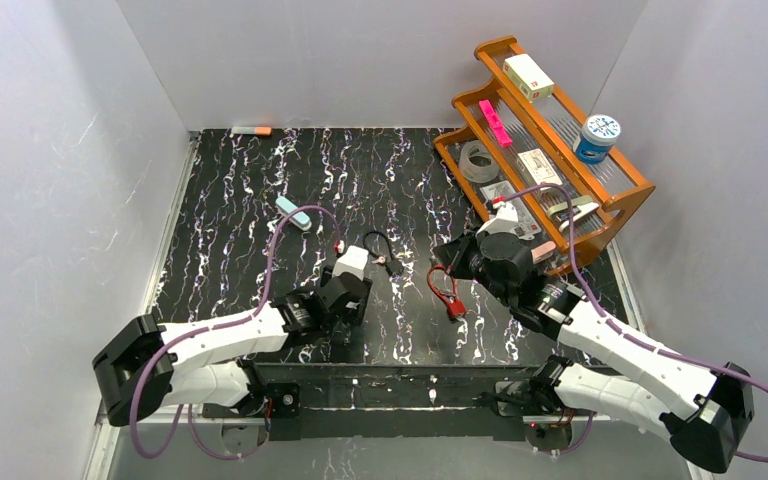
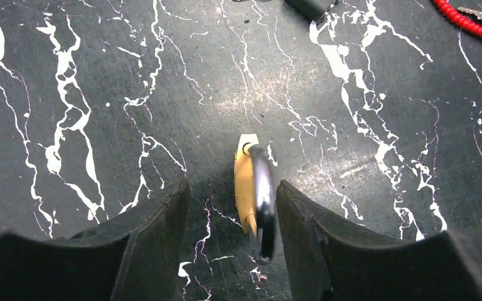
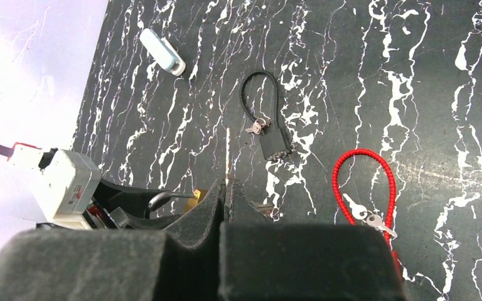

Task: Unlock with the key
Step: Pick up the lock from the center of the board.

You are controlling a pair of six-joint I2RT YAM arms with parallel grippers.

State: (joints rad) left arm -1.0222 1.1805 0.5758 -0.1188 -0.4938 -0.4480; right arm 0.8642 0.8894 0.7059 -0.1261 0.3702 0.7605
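Lying on the counter [image 2: 69, 63], the brass padlock [image 2: 245, 182] is flanked by the fingers of the half-open left end effector [image 2: 232, 191], which is not clamped on it. The right end effector [image 3: 226, 188] is closed on the thin key [image 3: 228, 153]. A black cable lock [image 3: 270, 141] and a red cable lock [image 3: 359, 182] are seen nearby, apart from the padlock.
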